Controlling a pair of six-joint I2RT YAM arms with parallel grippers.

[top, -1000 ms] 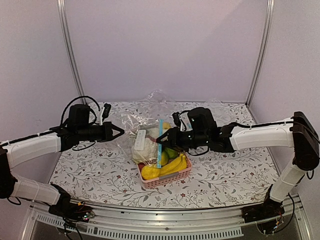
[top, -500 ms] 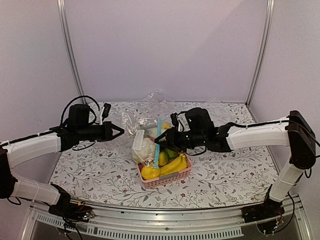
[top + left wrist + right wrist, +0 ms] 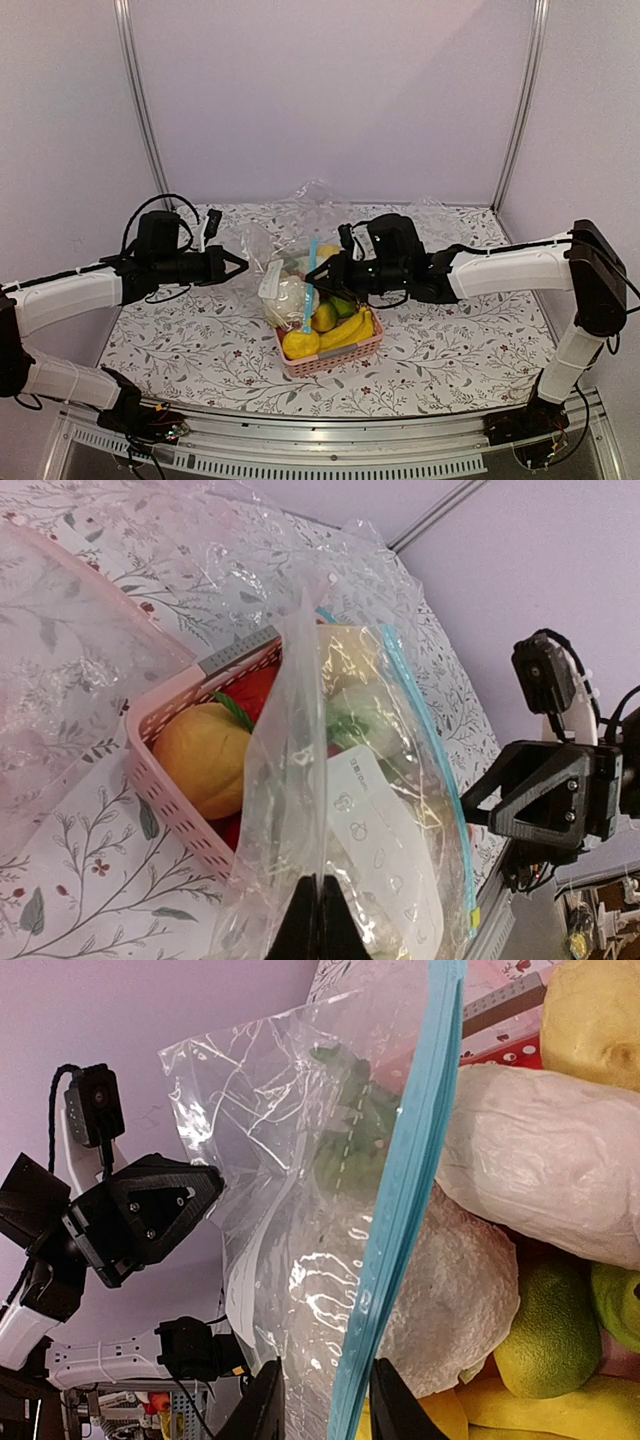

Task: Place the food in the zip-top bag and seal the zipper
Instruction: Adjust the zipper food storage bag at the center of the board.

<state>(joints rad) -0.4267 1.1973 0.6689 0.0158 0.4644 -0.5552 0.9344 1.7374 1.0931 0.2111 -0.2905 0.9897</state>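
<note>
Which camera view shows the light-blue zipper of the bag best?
The right wrist view: the zipper runs large down the picture into the right end effector. The left wrist view shows it as a thin line on the zip-top bag's far edge. The top external view shows only a short blue stripe.

Overhead rear view, close opposing wrist views sharing zip-top bag [image 3: 300, 780]

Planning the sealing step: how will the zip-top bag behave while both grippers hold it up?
Probably floppy: the zip-top bag film is creased and hangs crumpled between the left gripper and the right gripper. The zipper runs straight, so it is likely stiffer. The film looks glossy, so it may slip from a light pinch.
</note>
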